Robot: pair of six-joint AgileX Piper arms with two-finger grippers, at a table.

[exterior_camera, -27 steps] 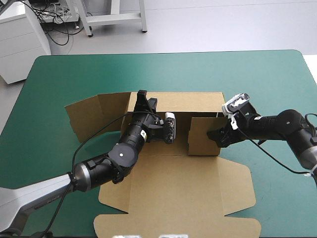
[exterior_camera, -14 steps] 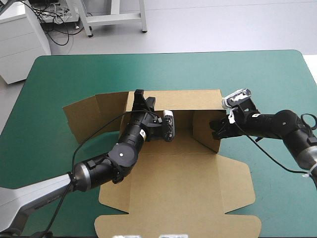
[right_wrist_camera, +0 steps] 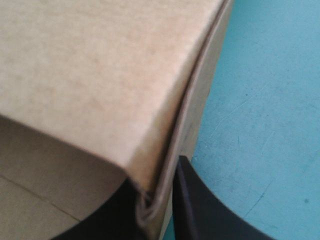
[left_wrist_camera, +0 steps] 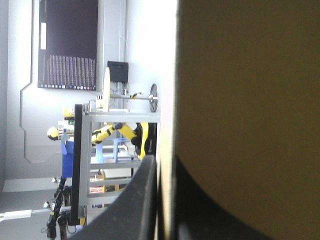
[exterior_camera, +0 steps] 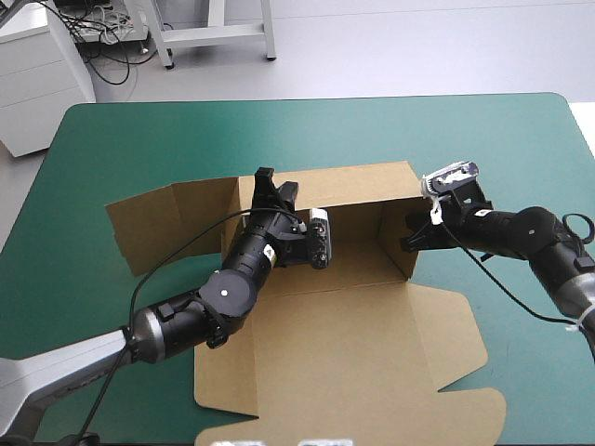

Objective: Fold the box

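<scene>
The box (exterior_camera: 353, 307) sits mid-worktop (exterior_camera: 483, 139), half formed: its far and right walls stand, while the left flap stands out to the left and the lid lies flat. The left gripper (exterior_camera: 276, 186) is clenched on the far wall's rim and the right gripper (exterior_camera: 409, 243) on the right wall. This looks like the wall-raising step. Next, the left flap probably needs folding in and tucking. Nothing lies inside.

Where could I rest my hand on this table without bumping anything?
Widest bare stretch: the teal-green cover between the box and the table's far edge. A smaller patch: the near right corner, beside the box's flat lid. The middle is crowded: the left gripper and right gripper each pinch a raised wall.
</scene>
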